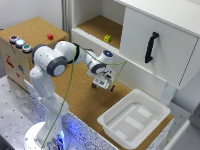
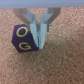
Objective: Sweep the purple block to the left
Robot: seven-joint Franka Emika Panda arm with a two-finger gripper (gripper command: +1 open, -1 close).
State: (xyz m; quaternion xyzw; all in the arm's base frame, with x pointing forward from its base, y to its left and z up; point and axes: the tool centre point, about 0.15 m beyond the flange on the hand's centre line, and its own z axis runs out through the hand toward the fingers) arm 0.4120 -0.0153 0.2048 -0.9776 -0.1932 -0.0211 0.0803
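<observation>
Purple block (image 2: 22, 39) (lettered) rests on cork tabletop (image 2: 65, 65).

Your gripper (image 1: 103, 82) hangs over the table (image 1: 80, 102) — block (image 2: 23, 38) beside one finger (touching) — with the tub (image 1: 134, 120) toward the exterior view's right.

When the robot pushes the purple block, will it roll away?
Probably not: the purple block has flat faces, so it should slide. The cork surface looks rough, so it may drag or twist. It looks small and likely light.
</observation>
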